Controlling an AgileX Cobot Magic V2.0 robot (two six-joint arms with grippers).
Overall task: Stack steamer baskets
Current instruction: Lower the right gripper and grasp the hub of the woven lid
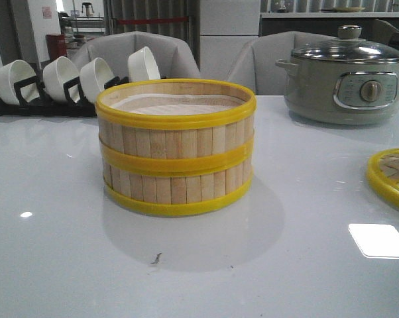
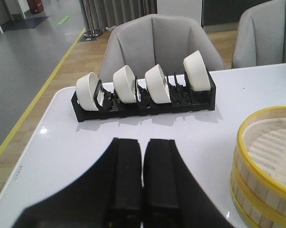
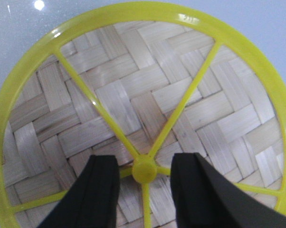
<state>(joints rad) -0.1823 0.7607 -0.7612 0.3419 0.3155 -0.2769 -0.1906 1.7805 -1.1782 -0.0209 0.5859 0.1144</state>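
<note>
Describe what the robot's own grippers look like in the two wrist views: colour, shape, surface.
Left gripper: two matte black fingers, broad, flat-faced blocks flaring into a wider black base. Right gripper: two matching matte black fingers, thick, with rounded tips, widening toward the base. No cables, markings or labels show on either. The arms themselves are out of view in every picture.

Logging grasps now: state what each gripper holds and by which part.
Nothing is held. The left gripper is shut on nothing. The right gripper is open, its fingers either side of the lid knob, not clamped.
</note>
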